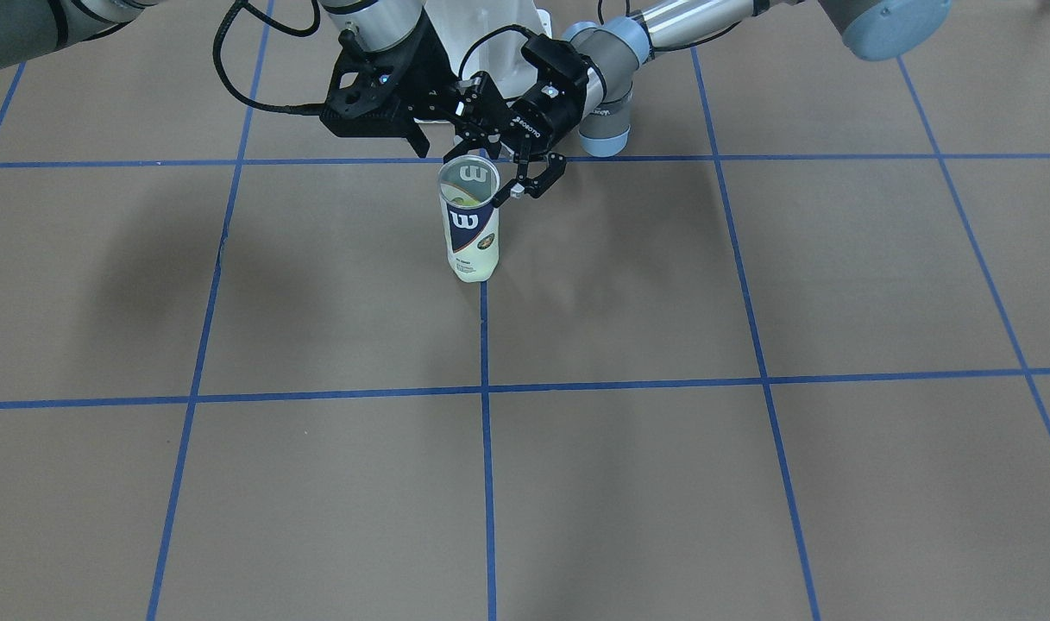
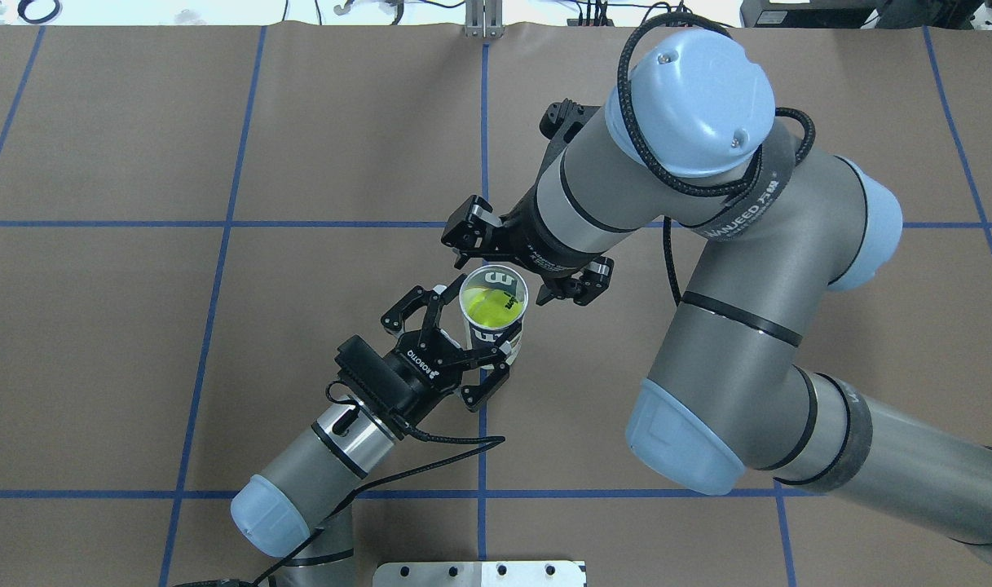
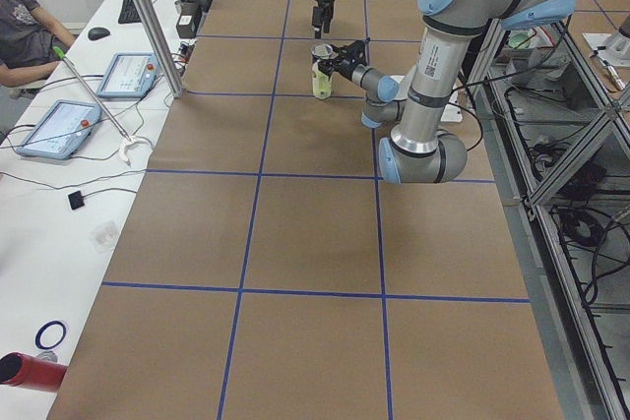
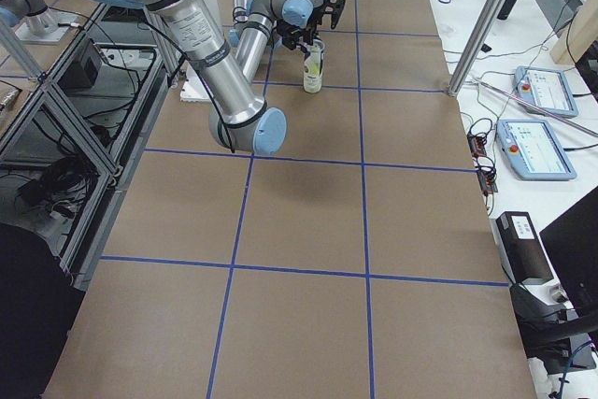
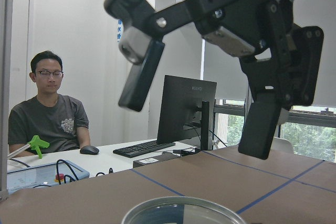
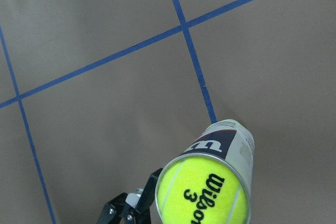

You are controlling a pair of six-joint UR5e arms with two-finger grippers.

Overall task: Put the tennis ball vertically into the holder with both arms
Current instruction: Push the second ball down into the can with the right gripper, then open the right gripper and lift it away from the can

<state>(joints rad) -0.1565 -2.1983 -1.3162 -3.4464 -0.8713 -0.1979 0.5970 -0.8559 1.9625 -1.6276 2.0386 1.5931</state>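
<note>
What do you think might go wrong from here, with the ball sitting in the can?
1. The left hand grips the holder near its rim and might tip it if it moves sideways.
2. The open right hand hangs just above and could clip the rim.

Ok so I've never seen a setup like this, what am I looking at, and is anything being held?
This is a two-armed robot at a brown table marked with blue tape lines. Two pictures look down on the table, two come from its ends, and two from cameras on the wrists. A tennis-ball can stands upright with a yellow ball inside. The left gripper is holding the can near its rim. The right arm reaches over the can; its fingers are open. A person sits off to one side.
</note>
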